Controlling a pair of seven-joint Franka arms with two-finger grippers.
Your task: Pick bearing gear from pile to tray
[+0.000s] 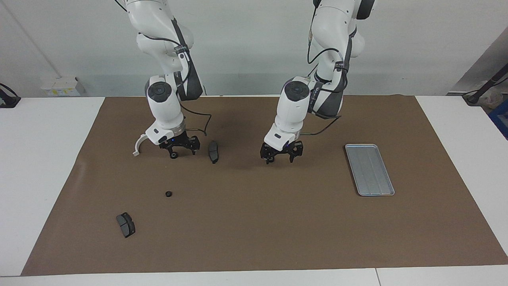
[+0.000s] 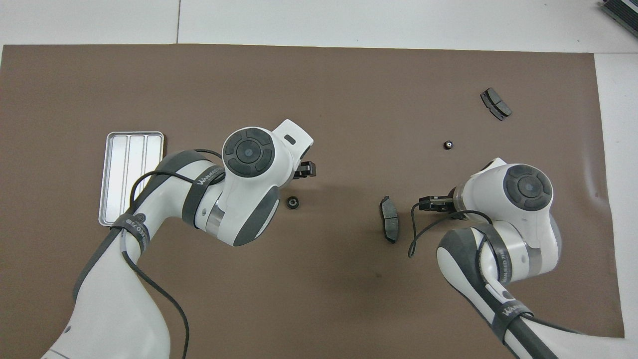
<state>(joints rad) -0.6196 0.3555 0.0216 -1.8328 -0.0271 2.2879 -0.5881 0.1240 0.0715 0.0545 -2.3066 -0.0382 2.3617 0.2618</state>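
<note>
Well, the brown mat [image 1: 254, 222] covers most of the table, and the tray [image 1: 369, 170] lies on it at the left arm's end, empty, its long side running away from the robots. The left hand [image 1: 281, 153] hangs low, well off the tray toward the right arm's end, fingers spread wide and holding nothing. One bearing gear [image 2: 293, 203] lies just beneath it, by the finger away from the tray. It is round, so I judge any grip angle would do.

The right hand [image 1: 180, 147] is further from the tray, also wide open and empty. A brake pad [image 1: 213, 151] lies between the two hands. White lettering on the arm bands is unreadable.
</note>
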